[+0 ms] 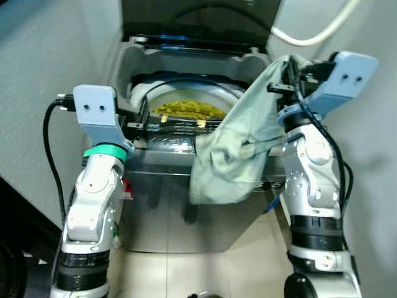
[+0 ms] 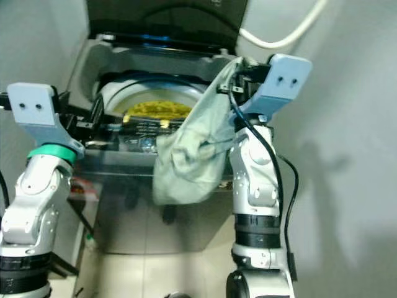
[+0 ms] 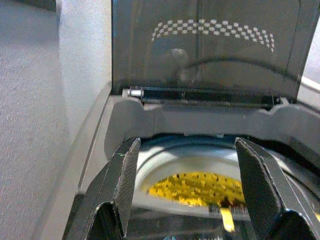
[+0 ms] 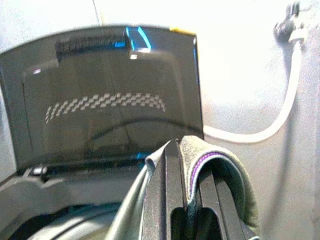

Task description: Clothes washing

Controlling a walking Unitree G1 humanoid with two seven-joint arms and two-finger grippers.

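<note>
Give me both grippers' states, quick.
Left gripper: open, empty, over the washing machine drum.
Right gripper: shut on the pale green garment, hanging over the machine's front edge.

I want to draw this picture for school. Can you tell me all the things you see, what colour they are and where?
washer: one, grey, standing on the floor in front of the robot between two walls
lid: one, dark see-through, standing open at the back of the washer
drum: one, pale rim, inside the washer's open top
yellow laundry: one heap, yellow, lying in the drum
cloth: one, pale green, hanging from the right gripper over the washer's front right edge
hose: one, white, curving along the wall behind the washer
floor: pale tiles, under the washer
left gripper: black fingers apart, above the drum's near edge, holding nothing
right gripper: black fingers pinched on the cloth, above the washer's right side
</note>
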